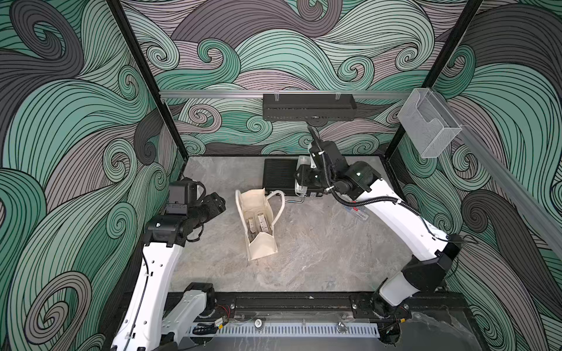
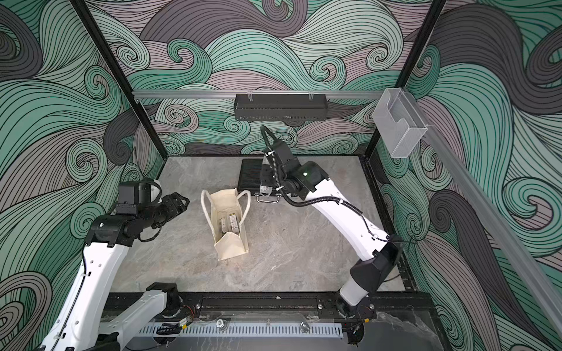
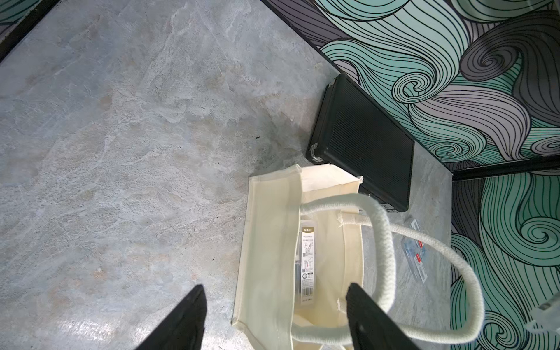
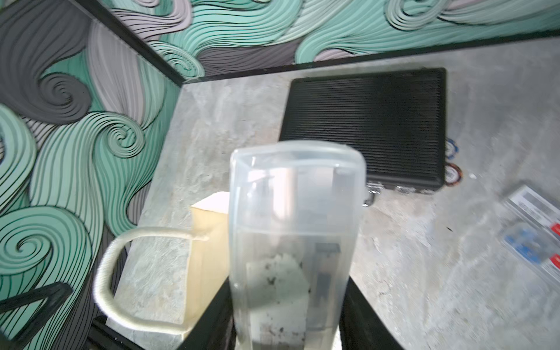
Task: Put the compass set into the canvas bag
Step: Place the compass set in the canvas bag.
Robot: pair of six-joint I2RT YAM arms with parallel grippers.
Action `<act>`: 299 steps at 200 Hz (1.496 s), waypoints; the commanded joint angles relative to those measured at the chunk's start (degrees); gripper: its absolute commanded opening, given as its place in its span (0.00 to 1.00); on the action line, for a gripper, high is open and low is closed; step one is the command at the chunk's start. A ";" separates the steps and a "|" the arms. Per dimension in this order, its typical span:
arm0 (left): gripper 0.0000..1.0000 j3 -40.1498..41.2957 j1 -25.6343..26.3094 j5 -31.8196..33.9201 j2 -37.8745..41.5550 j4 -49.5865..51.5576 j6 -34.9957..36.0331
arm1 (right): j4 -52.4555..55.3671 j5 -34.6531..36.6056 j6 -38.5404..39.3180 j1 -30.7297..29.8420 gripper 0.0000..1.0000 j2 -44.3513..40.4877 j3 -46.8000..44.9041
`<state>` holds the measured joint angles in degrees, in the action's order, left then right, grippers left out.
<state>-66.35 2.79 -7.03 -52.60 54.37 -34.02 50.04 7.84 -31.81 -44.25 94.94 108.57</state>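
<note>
Your left end effector point(image 1: 217, 205) hangs just to the left of the canvas bag point(image 1: 258, 243), apart from it, jaws spread wide and gripping nothing. In the left wrist view its two dark fingers point(image 3: 185, 321) frame the bag's open mouth, and one rope handle point(image 3: 381, 242) loops close by one of them.

The canvas bag stands upright near the middle of the grey marbled counter point(image 1: 319, 258), mouth up, its pale handles drooping to either side. Inside it, two labelled cases point(image 1: 257, 223) lie side by side on the bag's floor.

Behind the bag a black ribbed briefcase point(image 1: 278, 174) lies flat, its near edge just beside the bag's far end.

Behind and to the right of the bag, your right end effector point(image 1: 304, 177) is clenched on the compass set point(image 4: 291, 227), a clear plastic case with dark contents. The right wrist view shows the case pinched between both fingers and jutting forward. It is held off the counter over the briefcase, short of the bag's mouth.

To the right of the bag and well apart from it, flat packs point(image 3: 415, 251) with blue and red markings lie on the counter. What they hold is too blurred to tell.
</note>
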 commanded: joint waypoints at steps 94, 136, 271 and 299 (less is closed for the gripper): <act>0.74 -1.07 0.39 1.80 1.77 2.37 0.97 | 12.50 -4.71 7.03 -12.57 0.48 28.01 22.73; 0.74 -0.72 0.37 1.75 1.76 2.39 0.83 | 17.82 -6.52 5.08 -12.57 0.50 34.77 23.85; 0.74 -2.03 0.38 1.13 1.41 2.58 0.91 | 21.84 6.64 4.85 -13.58 0.76 27.63 29.88; 0.74 -2.12 0.38 0.53 1.60 2.49 0.53 | 21.85 12.17 7.12 -13.43 0.75 22.50 29.36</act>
<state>-66.39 2.79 -6.04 -51.51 55.77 -34.02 70.43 12.95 -26.44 -57.65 122.83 137.97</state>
